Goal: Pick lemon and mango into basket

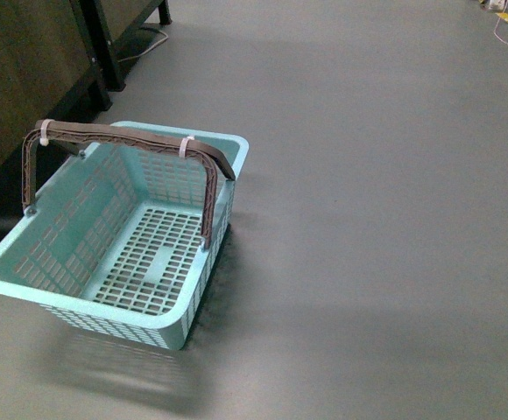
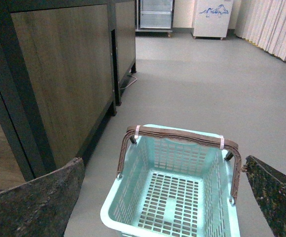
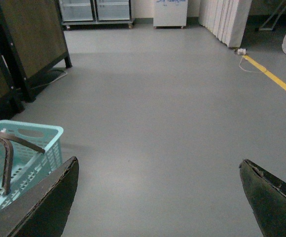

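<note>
The basket [image 1: 72, 229] stands empty on the floor [image 1: 368, 219], its mouth open, probably so that fruit can be dropped in. Neither lemon nor mango shows in the 3 views. The left gripper [image 2: 163, 162] and right gripper [image 3: 159, 162] gape wide, holding nothing.

shop-like hall: glass-door fridges [image 3: 96, 10], wooden counters [image 2: 64, 74], bare grey floor [image 1: 368, 175].

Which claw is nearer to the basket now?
Left. The left claw points straight at the basket, still well short of it; the right claw is off to its side, facing the floor.
</note>
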You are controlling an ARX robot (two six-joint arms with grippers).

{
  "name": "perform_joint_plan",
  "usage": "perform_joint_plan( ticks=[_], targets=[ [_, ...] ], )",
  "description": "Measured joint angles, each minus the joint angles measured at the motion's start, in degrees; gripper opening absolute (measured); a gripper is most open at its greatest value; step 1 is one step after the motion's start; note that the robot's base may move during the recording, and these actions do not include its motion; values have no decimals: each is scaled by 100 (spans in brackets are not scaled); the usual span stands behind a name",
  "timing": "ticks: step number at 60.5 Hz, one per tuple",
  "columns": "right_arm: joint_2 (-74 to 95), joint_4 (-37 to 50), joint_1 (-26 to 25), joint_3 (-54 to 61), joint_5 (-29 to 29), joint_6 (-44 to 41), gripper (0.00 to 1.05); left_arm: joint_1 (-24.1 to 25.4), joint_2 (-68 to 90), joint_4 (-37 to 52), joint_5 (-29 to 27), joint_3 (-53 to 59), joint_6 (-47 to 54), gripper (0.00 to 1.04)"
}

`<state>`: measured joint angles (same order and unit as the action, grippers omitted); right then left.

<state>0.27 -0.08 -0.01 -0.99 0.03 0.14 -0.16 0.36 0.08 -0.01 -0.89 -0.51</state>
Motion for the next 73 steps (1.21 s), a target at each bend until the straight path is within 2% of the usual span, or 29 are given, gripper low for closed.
perform_joint_plan(
  ticks=[30,33,36,38,39,41,45,49,52,59,68,73],
  targets=[
    [0,0,0,0,-2,0,96,-2,2,-2,-13,0,-4,98],
    [0,0,0,0,-2,0,96,-332,321,-599,-1137,-216,-428,98],
    [-2,0,0,0,-2,0,96,-695,1257,-1311,-2881,-590,-1217,98],
    [0,0,2,0,-2,0,96,-509,1799,-1191,-3515,-632,-1644,98],
    [0,0,2,0,-2,0,96,-448,1871,-1132,-3560,-638,-1676,98],
    [-2,0,0,0,0,0,96,-87,2223,-809,-3421,-682,-1908,98],
    [-2,0,0,0,0,0,96,551,3018,122,-2747,-861,-2251,98],
    [0,0,0,0,0,0,96,1314,4553,1419,-1768,-1235,-2929,98],
    [0,0,0,0,0,0,96,1582,5932,2210,-1126,-1698,-3521,98],
    [-2,0,0,0,0,0,96,1515,8035,2997,-483,-2583,-4358,98],
    [-2,0,0,0,0,0,96,1228,9949,3331,155,-3748,-5184,98],
    [-2,0,0,0,0,0,96,1054,10616,3233,195,-4288,-5552,98]
  ],
)
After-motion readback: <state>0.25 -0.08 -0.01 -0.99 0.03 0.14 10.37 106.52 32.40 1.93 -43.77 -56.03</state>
